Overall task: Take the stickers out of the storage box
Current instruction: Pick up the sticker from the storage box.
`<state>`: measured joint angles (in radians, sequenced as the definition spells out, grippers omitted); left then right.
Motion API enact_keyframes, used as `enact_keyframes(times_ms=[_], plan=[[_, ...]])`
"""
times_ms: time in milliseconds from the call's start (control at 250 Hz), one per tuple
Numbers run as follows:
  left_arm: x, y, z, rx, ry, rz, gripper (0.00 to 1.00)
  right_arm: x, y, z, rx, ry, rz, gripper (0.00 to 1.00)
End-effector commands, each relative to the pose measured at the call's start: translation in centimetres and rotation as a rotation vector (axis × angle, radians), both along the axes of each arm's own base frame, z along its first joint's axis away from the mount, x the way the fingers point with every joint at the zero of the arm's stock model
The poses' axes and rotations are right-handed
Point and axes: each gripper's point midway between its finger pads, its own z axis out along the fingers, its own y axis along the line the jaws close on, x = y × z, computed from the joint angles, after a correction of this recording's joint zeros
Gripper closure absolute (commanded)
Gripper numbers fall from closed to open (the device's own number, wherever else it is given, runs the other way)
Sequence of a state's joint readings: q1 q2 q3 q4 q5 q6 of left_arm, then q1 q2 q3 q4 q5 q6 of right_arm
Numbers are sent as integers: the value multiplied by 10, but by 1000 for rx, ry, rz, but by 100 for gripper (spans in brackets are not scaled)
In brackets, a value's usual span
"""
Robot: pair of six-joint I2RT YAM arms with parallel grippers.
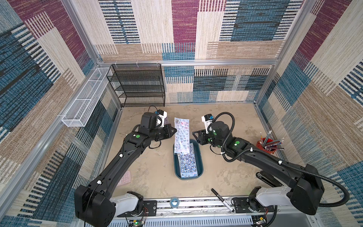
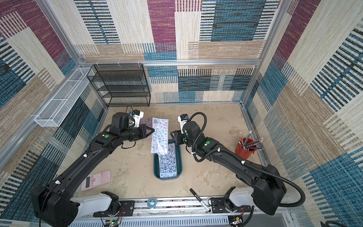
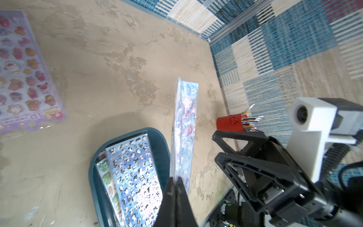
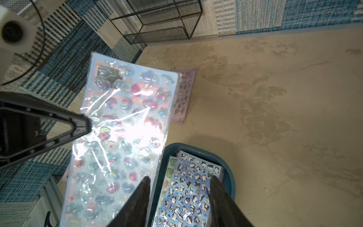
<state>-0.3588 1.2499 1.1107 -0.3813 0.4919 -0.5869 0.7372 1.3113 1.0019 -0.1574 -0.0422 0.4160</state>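
Left wrist view: we saw left claw (image 3: 174, 179) pinched shut on edge of blue sticker sheet (image 3: 185, 125), raised over storage box (image 3: 94, 173). Right claw (image 4: 179, 177) stood half-open, empty, just beside that sheet, above box. Lilac sheet (image 3: 25, 68) lay on tabletop (image 3: 117, 59) beyond left claw, already out; only "3D" legible. Panda sheet (image 3: 135, 173) plus others beneath it remained inside box, so we judged task early.

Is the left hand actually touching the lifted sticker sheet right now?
Touching. The left wrist view shows the left hand shut on the edge of the lifted sticker sheet, with no gap between them.
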Motion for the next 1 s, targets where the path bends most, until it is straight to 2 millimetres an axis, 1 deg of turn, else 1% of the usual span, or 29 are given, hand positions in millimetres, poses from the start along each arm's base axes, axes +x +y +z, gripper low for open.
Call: enact_keyframes(times_ms=[0,112,168,336,464,552,604,692,748,768,808,836,904,928,996], plan=[[-1,-12,26,-138,-54,-74,100,-9,11,19,37,-56,113,51],[3,-7,26,-136,-70,-50,100,-8,14,20,56,-46,143,49],[3,-7,28,-147,-74,-49,100,-8,19,21,76,-32,176,47],[6,-10,34,-209,-90,-68,100,-13,37,33,171,-31,281,46],[7,-11,38,-244,-87,-78,100,-18,43,38,265,-2,339,47],[8,-10,39,-249,-94,-72,100,-13,41,33,297,31,327,47],[9,-9,38,-252,-94,-66,100,-9,39,29,301,51,310,51],[10,-9,38,-263,-88,-62,100,-6,40,32,315,61,310,59],[11,-8,35,-266,-88,-57,100,-6,43,34,320,60,323,68],[11,-8,33,-266,-84,-51,100,-4,43,33,320,64,322,73],[12,-8,31,-266,-79,-46,100,-3,45,32,324,74,322,91],[14,-8,30,-267,-76,-44,100,-2,46,32,325,77,326,100],[14,-10,30,-275,-69,-57,100,1,47,32,323,80,324,100],[14,-10,30,-273,-70,-61,92,2,47,31,319,77,319,100],[14,-6,26,-241,-71,-40,60,13,43,27,293,70,283,100]])
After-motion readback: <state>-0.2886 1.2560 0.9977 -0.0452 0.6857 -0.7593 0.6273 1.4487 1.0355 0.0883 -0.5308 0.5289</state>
